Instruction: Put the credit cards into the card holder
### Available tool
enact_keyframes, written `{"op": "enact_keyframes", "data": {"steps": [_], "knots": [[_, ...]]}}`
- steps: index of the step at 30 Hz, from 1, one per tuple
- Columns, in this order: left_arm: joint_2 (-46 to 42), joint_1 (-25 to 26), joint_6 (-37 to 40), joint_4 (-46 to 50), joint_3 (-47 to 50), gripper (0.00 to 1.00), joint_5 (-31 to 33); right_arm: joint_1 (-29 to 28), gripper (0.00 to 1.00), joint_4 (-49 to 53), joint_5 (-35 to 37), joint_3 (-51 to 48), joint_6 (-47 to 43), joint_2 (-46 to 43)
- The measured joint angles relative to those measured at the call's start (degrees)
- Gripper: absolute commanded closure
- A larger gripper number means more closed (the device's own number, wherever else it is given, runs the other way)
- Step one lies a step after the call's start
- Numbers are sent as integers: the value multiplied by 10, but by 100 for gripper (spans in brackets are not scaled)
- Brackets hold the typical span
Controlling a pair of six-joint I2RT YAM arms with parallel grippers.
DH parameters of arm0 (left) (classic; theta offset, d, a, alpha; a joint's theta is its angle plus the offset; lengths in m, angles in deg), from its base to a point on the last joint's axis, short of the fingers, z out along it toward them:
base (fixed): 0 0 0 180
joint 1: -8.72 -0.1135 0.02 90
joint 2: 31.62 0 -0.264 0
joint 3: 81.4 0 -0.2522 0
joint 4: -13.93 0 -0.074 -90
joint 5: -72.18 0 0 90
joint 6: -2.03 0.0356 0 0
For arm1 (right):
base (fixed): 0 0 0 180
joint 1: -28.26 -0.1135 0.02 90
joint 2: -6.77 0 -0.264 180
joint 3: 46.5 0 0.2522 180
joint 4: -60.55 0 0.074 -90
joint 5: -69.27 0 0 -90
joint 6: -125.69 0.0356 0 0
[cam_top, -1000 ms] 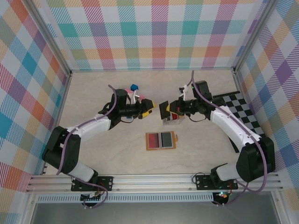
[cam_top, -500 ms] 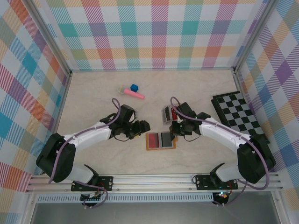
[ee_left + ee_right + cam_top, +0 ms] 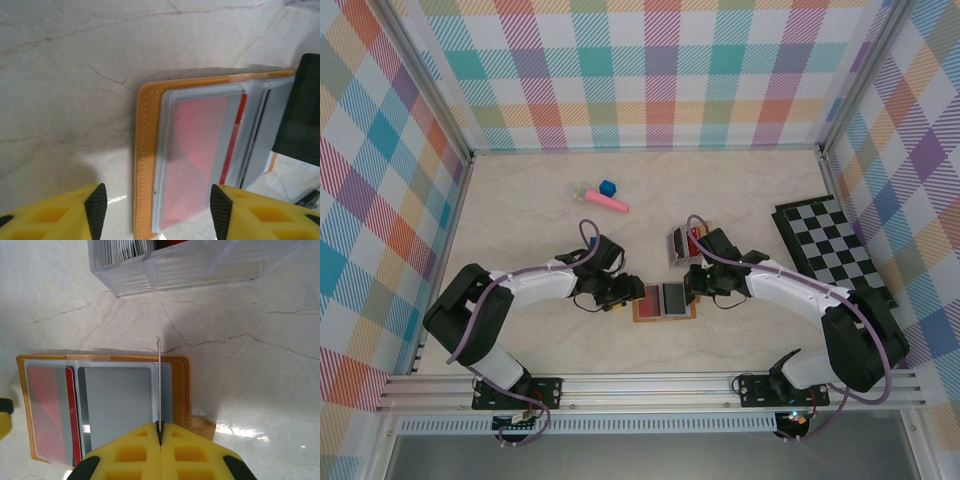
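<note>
Both arms have dropped in on the card holder [image 3: 182, 390] since a second ago. Back then the left gripper [image 3: 623, 293] was up by the pink stick [image 3: 608, 202] and blue cube [image 3: 608, 187], and the right gripper [image 3: 692, 284] was over the clear box [image 3: 676, 245]. Now they flank the holder, which lies open and flat, lower centre of the top view.

Right jaws are pinched together on a black card [image 3: 300, 110], held on edge over the holder's right end, close to the orange border. Left jaws are apart, straddling the holder's left edge, nothing gripped. A red card [image 3: 47, 410] and a grey card [image 3: 117, 400] already sit in the clear sleeves. The other credit cards [image 3: 127, 247] wait in the box just above.

Looks like the insert step for the black one. Next it probably needs tipping flatter, with the leading edge lined up on a sleeve mouth, then sliding in. The left gripper should pin the holder so it doesn't skate.
</note>
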State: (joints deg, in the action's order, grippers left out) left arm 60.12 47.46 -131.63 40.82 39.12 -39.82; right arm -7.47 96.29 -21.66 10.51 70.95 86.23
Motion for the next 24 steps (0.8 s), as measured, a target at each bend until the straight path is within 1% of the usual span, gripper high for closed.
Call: {"op": "enact_keyframes", "data": {"steps": [3,10,15,24], "knots": [[9,2,0,-1,-2,50,0,0,100,-12,-6,-3,5,0],[28,9,2,-11,-11,61,-2,0,100,-36,-32,-5,19,2],[30,9,3,-10,-12,63,-2,0,100,-48,-41,-13,21,2],[33,9,5,-7,-13,70,2,0,100,-78,-80,-23,42,0]]}}
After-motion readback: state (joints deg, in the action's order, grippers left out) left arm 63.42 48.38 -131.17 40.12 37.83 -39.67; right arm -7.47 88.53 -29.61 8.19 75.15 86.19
